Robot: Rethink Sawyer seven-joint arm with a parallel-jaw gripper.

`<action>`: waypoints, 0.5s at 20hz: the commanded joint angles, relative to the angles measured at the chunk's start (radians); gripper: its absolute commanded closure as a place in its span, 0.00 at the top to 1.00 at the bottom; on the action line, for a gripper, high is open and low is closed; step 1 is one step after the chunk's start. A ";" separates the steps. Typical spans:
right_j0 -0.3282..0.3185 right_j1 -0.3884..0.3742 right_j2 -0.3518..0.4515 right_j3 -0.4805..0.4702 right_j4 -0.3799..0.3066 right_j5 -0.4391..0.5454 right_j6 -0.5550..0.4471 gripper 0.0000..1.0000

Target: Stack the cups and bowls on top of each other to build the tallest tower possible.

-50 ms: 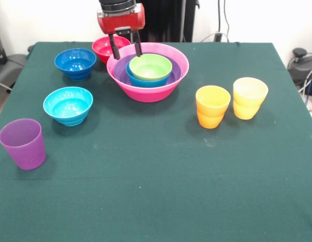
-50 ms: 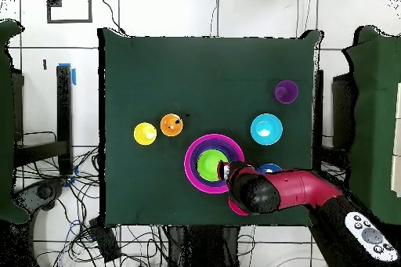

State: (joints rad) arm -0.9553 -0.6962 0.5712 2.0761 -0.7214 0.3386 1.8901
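Gripper (image 1: 124, 46) open and empty, fingers apart, hanging over the far rim of the pink bowl (image 1: 168, 88). Nested pile there already: purple, blue, green bowl (image 1: 150, 66) on top. Cyan bowl (image 1: 68, 105), dark blue bowl (image 1: 75, 63), red bowl (image 1: 106, 48) loose nearby; three cups apart. Probably best next: cyan bowl, gripped by the rim, lowered centred and level into the green.
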 commanded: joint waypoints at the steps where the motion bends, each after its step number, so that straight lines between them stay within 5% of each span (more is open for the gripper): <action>1: 0.053 0.021 0.005 -0.041 -0.057 0.015 -0.040 1.00; 10: 0.048 0.017 0.018 -0.038 -0.048 0.027 -0.051 1.00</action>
State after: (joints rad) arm -0.9527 -0.6962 0.5712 2.0762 -0.7214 0.3386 1.8901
